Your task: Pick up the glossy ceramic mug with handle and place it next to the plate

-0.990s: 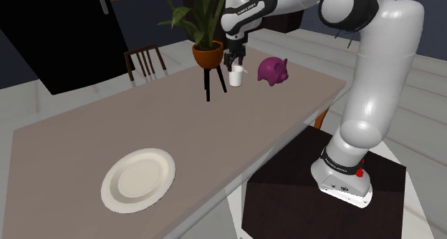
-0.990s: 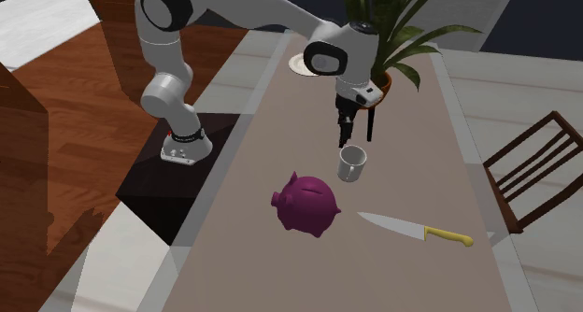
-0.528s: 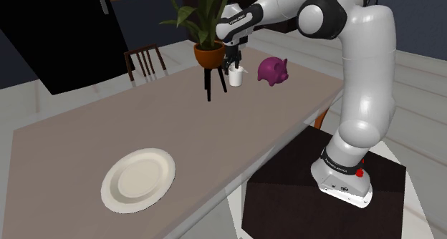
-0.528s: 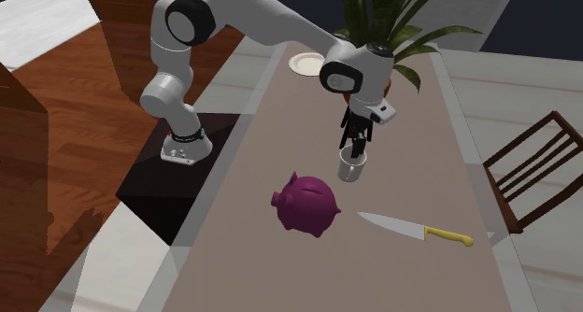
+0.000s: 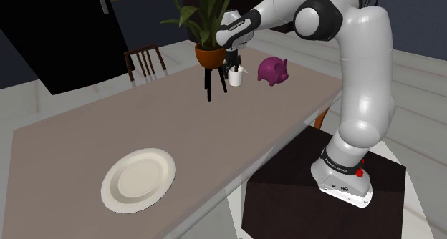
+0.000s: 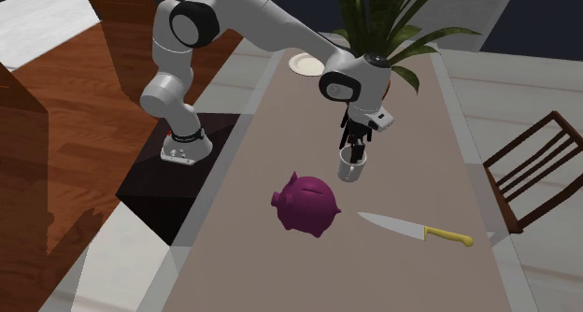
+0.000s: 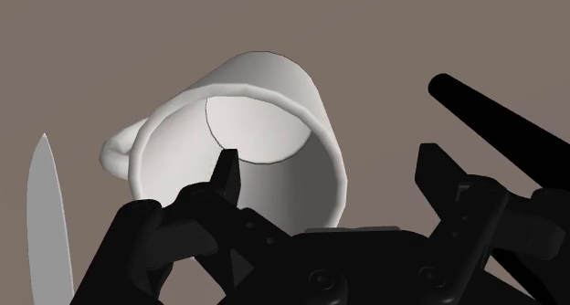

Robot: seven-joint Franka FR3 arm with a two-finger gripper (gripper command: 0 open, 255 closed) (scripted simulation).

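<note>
Gripper (image 7: 331, 162) fingers apart, one inside the mug (image 7: 265, 102), one outside its wall. The mug stands upper centre in the shoulder view, between plant (image 5: 208, 53) and pig (image 5: 273, 70). Bare table (image 5: 143, 123) stretches to the plate (image 5: 138, 179), lower left.

Mug (image 5: 236, 79) partly hidden behind gripper (image 5: 232, 67), upper middle. Plate (image 6: 301, 64) partly behind arm (image 6: 271, 25), top centre. Chair (image 6: 537, 165) cut by right edge. Plant (image 6: 378, 25) top cut off. Knife (image 7: 47, 230) handle out of frame, beside mug.
</note>
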